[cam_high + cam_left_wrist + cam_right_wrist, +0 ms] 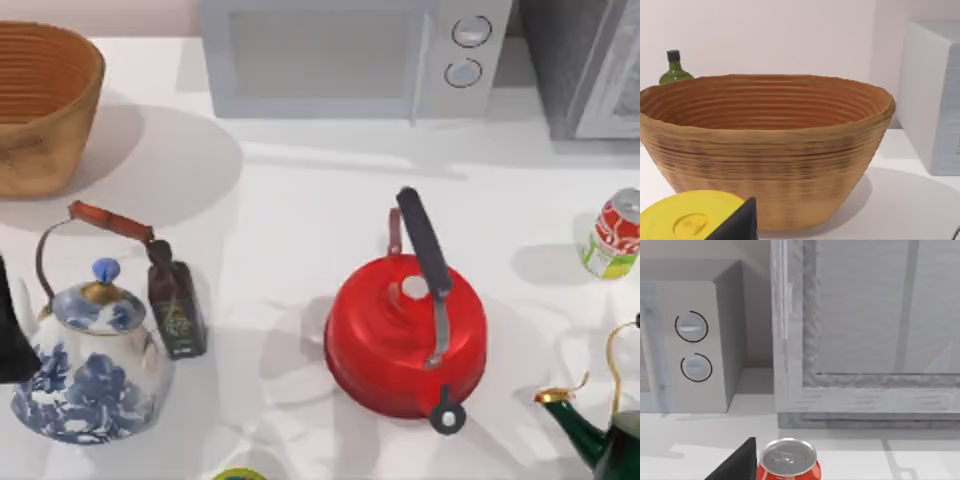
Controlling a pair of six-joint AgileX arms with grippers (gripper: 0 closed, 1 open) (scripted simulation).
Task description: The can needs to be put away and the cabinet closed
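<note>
Right tool (737, 462) sits just left of the can (788, 463) in its wrist view; I cannot tell whether it is open or closed. From above, the can (612, 233) stands upright near the table (300, 200) right edge, below the cabinet (585, 65). I judge it light, thin-walled and slippery, best pinched mid-body, gently. Left tool (737, 225) idles by the basket (765, 150).
</note>
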